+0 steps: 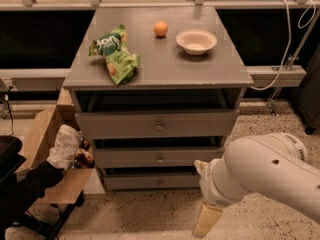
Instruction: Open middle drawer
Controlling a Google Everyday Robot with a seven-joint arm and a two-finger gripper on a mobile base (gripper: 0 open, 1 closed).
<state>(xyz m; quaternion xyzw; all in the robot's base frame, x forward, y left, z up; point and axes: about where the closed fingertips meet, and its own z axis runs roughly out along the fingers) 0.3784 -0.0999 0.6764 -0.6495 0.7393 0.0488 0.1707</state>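
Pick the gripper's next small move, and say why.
Likely lift the gripper and bring it left, toward the knob on the middle drawer. The gripper hangs low near the floor, off the cabinet's right front corner. It is below and to the right of the knob and touches nothing.
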